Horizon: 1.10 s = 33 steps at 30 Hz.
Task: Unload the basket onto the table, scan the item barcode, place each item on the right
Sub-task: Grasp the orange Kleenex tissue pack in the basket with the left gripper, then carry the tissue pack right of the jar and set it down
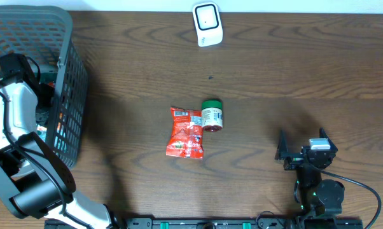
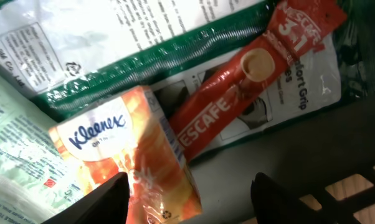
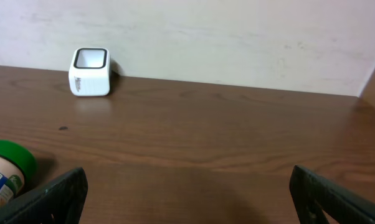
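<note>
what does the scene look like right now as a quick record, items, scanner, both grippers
scanner: white barcode scanner, far side, nothing near it
loose items: red snack packet beside green-lidded jar, which lies on its side
basket: grey basket holding Kleenex pack and Nescafe 3in1 stick
left gripper: inside the basket, open over the Kleenex pack
right gripper: open, empty, apart from the items

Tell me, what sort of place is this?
Probably a mock shop checkout on a wooden table: a white barcode scanner, a grey plastic basket holding a Kleenex pack and Nescafe sachet, and a green-lidded jar.
</note>
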Each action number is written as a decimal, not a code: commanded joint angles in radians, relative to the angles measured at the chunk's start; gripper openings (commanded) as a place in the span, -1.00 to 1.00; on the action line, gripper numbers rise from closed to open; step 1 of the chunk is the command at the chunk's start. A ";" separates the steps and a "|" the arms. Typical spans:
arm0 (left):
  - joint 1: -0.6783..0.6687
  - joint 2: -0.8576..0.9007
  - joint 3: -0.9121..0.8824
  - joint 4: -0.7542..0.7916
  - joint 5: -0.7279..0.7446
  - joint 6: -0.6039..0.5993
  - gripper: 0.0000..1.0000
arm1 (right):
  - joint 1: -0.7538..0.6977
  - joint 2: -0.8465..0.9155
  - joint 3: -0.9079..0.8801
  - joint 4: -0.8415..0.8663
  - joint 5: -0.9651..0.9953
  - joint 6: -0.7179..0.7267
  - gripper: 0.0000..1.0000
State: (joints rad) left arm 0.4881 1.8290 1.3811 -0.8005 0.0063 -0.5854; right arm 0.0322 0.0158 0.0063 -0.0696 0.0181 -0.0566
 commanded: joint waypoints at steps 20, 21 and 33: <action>0.004 0.003 -0.006 -0.035 -0.077 -0.022 -0.85 | 0.000 -0.003 -0.001 -0.003 -0.001 -0.009 0.99; 0.007 -0.019 -0.006 -0.035 -0.078 -0.022 -0.85 | 0.000 -0.003 -0.001 -0.003 -0.001 -0.009 0.99; 0.097 -0.371 -0.006 -0.050 -0.015 -0.020 -0.86 | 0.000 -0.003 -0.001 -0.003 -0.001 -0.009 0.99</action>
State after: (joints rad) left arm 0.5591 1.5429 1.3544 -0.8448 -0.0578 -0.6056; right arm 0.0322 0.0158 0.0067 -0.0700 0.0181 -0.0566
